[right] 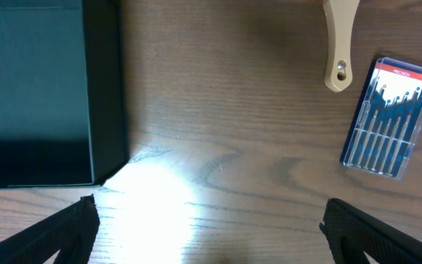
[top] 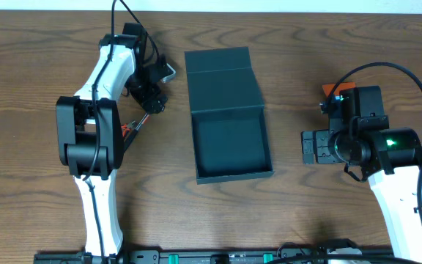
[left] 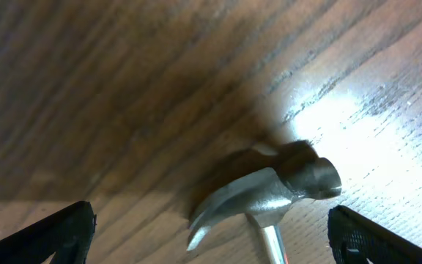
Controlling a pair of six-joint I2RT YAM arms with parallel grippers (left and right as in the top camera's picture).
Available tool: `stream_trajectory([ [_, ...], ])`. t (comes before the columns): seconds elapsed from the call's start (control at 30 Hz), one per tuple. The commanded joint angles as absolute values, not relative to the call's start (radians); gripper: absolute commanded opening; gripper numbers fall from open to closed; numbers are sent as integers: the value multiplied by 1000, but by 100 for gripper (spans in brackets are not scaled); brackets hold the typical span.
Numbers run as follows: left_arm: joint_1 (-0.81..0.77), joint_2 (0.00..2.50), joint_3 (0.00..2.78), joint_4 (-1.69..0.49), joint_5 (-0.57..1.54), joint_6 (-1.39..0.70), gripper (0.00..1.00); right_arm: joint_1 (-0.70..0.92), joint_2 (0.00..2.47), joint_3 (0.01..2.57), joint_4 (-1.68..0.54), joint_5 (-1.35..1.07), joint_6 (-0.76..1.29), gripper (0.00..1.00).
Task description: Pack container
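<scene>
Container (top: 229,139) sits mid-bench (top: 306,44), between the two arms. It is a dark teal-grey box, open, with the inside bare. The lid (top: 218,60) is folded back flat on the far side.

Left end effector (top: 152,86): far left, just left of the lid, pointing down at the bench. Released, jaws wide apart, nothing in them. Its wrist camera shows a steel claw hammer (left: 269,194) lying on the wood between the two dark fingertips, touching neither, with the shaft running toward the camera.

Right end effector (top: 315,147): right of the container, near its near-right corner, well above bare wood. Also released, jaws spread, holding nothing. Its wrist view has the container's dark wall at the left edge. On the opposite side lies a clear case of small screwdrivers (right: 390,117), and just beside it the end of a pale wooden handle (right: 341,44) with a hole through it. Neither touches the box.
</scene>
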State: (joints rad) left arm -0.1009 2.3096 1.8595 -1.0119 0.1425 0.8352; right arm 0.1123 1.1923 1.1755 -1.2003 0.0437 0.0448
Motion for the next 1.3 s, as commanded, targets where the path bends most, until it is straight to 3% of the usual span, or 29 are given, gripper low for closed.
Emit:
stream_trajectory([
  [0.0,-99,2321,1830,-1015,139,846,99,104,1196,1193,-1204,56,59,99],
  [0.47,-99,2321,1777,-1003,145,858,96,104,1196,1193,-1209,57,58,99],
  [0.67,-99,2321,1771,-1003,145,861,87,104,1196,1193,-1223,56,59,99],
  [0.9,-99,2321,1771,-1003,145,861,70,104,1196,1193,-1227,56,58,99],
  [1.27,-104,2321,1771,-1003,145,860,56,104,1196,1193,-1228,56,59,99],
])
